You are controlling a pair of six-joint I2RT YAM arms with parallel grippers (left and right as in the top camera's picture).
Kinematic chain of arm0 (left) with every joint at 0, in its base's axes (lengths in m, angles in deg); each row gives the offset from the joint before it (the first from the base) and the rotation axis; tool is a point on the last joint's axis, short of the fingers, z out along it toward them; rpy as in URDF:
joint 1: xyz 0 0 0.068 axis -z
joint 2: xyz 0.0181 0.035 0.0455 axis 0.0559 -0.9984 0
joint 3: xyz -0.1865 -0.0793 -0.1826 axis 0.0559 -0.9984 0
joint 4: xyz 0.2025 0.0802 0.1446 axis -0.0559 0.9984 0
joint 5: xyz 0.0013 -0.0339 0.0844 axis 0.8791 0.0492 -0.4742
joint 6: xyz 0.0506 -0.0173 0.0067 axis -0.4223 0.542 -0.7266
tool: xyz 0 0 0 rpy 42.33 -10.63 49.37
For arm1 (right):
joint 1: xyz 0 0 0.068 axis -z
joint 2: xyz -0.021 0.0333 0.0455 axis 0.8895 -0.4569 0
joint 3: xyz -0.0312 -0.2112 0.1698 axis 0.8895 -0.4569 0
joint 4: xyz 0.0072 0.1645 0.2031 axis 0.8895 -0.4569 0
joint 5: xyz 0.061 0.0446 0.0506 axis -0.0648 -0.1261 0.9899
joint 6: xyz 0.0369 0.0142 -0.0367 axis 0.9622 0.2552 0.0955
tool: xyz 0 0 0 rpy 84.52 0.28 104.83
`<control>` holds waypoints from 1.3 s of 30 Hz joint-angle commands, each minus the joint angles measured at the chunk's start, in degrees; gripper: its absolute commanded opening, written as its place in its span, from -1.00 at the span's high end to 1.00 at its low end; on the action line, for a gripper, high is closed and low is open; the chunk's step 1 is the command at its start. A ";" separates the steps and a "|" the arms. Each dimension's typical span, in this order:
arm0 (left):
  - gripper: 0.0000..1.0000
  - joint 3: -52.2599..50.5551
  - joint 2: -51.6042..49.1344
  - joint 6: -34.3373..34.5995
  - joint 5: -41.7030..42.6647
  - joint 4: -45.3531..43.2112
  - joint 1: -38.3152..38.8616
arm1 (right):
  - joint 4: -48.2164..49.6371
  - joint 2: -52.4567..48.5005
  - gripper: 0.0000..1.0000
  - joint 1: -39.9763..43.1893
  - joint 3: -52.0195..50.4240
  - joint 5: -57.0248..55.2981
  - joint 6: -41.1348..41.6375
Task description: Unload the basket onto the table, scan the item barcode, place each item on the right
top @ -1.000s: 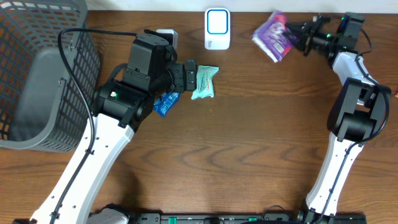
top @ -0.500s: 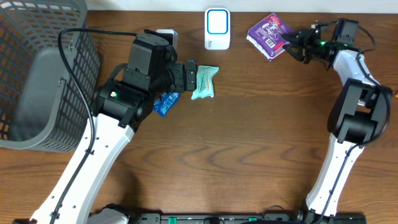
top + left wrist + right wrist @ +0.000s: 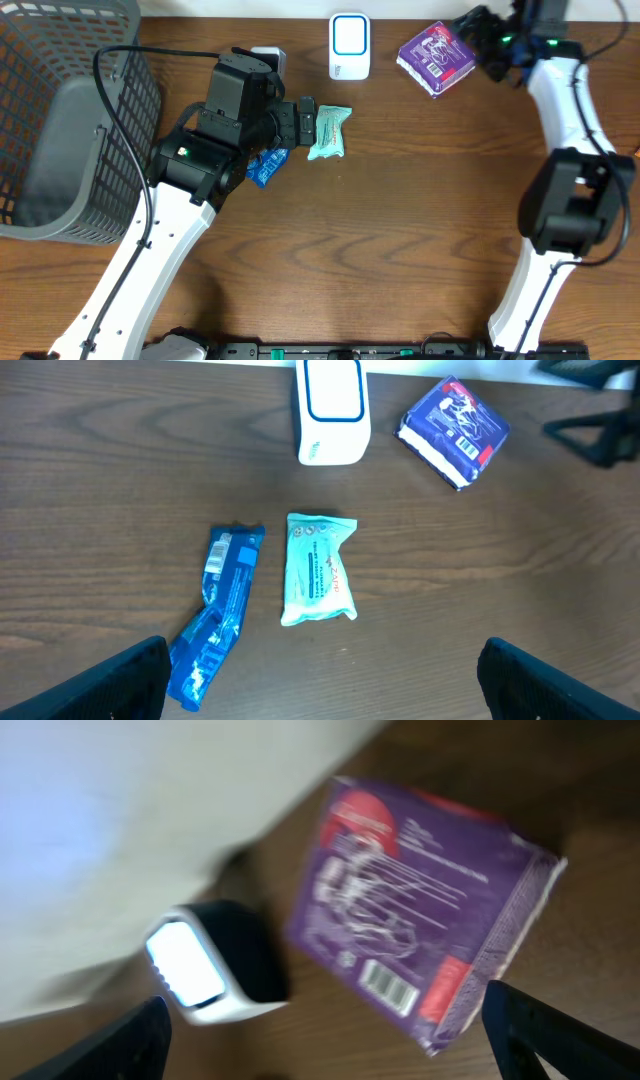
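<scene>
One purple packet [image 3: 435, 58] now lies on the bench [image 3: 400, 200] beside the scanner [image 3: 349, 45], because my right end effector [image 3: 474, 42] has sprung open and released it, but its scan doesn't look done.

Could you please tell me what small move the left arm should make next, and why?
Probably keep the left claw still above the teal packet for now. It stands open and empty above that packet, which lies flat beside the blue packet, short of the scanner. The purple packet lies on the table, clear of the open right claw, but still seems the item to be handled.
</scene>
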 commanded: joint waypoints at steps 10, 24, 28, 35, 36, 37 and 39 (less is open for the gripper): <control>-0.96 1.09 -0.17 0.28 -0.74 0.11 -0.20 | -1.20 -6.97 -0.82 0.00 -0.44 -12.35 1.86; -0.96 1.09 -0.17 0.28 -0.74 0.11 -0.20 | 4.48 -11.28 -0.66 -0.59 -0.50 -4.87 -1.25; -0.96 1.09 -0.17 0.28 -0.72 0.11 -0.20 | 4.66 -13.81 -0.16 -0.44 -0.50 -1.92 -1.66; -0.95 1.09 -0.17 0.31 -0.72 0.11 -0.20 | 1.03 -11.76 0.98 0.70 -0.46 -2.32 -8.68; -0.96 1.09 -0.17 0.28 -0.72 0.11 -0.20 | 0.37 -10.78 0.98 0.92 -0.48 -2.34 -9.92; -0.95 1.09 -0.17 0.28 -0.72 0.11 -0.20 | -0.31 -9.66 0.97 1.18 -0.46 -2.38 -11.04; -0.96 1.09 -0.17 0.28 -0.72 0.11 -0.20 | -2.08 -6.97 0.97 1.49 -0.46 -4.44 -12.57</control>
